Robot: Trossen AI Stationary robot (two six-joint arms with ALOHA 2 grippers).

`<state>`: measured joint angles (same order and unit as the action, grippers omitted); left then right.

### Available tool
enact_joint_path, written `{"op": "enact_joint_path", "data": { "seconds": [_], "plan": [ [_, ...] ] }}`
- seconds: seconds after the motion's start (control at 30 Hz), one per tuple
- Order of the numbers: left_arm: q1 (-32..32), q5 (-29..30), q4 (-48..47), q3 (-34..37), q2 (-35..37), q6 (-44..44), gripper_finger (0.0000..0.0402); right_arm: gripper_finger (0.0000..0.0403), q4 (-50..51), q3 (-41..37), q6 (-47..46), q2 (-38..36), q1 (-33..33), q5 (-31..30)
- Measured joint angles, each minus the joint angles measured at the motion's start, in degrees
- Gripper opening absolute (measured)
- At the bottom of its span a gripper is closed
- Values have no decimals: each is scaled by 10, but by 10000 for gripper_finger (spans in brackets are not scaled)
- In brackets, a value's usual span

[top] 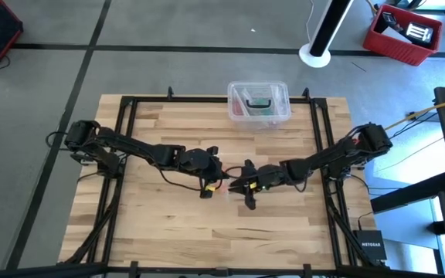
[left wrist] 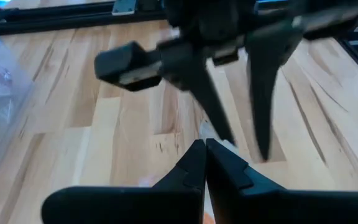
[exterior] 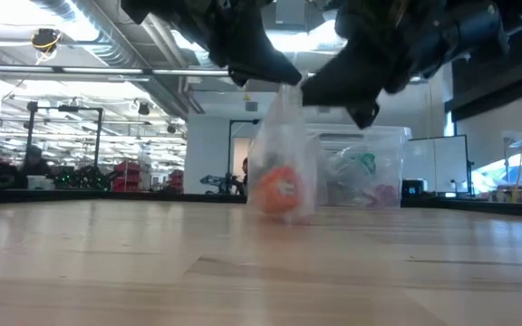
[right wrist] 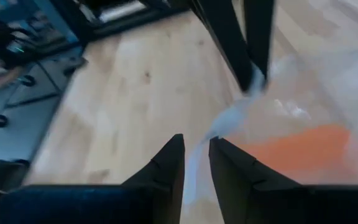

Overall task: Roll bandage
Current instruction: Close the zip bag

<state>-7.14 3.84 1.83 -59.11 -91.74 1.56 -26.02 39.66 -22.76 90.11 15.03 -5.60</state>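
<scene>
While both arms are meeting over the middle of the wooden table (top: 161, 232), one orange bandage (exterior: 282, 188) is sitting rolled inside one thin clear plastic bag (exterior: 284, 136), and the bag is hanging between the two grippers with its bottom resting on, or just above, the tabletop; the low view does not let me tell which. The left gripper (left wrist: 205, 148) is reaching in from its side with its two fingers pressed tip to tip, and from the low view it is pinching the bag's top edge. The right gripper (right wrist: 196, 144) is facing it from the other side, its two fingers (right wrist: 173, 155) standing a little apart with a narrow gap between them; a strip of the clear film is lying in that gap, though I cannot tell whether the pads are pressing on it. In the right wrist view, the orange of the bandage is showing through the film just beyond the fingertips. In the high view, the two grippers are sitting near each other, with a small orange and yellow patch showing at the left one's tip. One clear plastic box (top: 259, 102), holding a few small items, is standing well apart from them at the table's far edge, midway along it.
</scene>
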Motion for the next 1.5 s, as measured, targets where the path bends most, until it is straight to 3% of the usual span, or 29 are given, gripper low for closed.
{"op": "enact_joint_path", "data": {
  "seconds": [0.13, 0.37, 0.63, 0.83, 1.13, 1.5],
  "plan": [
    [0, 0, 6, 0, 0, 0, 0, 76, 38, 0, -2, -39, 0, 0],
    [0, 0, 3, 1, 0, 0, 0, 76, 48, 1, -10, -56, 0, -99],
    [0, 0, 3, 1, 0, 0, 0, 76, 55, 1, -9, -55, 0, -107],
    [0, -3, 3, 1, -1, -2, 0, 76, 136, 1, -6, -87, -1, -73],
    [0, -3, 10, 1, -1, -2, 0, 76, 49, 2, 23, -62, -1, -76],
    [0, -2, 12, 1, -1, -2, 0, 68, 15, 2, 52, -40, -1, -106]
  ]
}}
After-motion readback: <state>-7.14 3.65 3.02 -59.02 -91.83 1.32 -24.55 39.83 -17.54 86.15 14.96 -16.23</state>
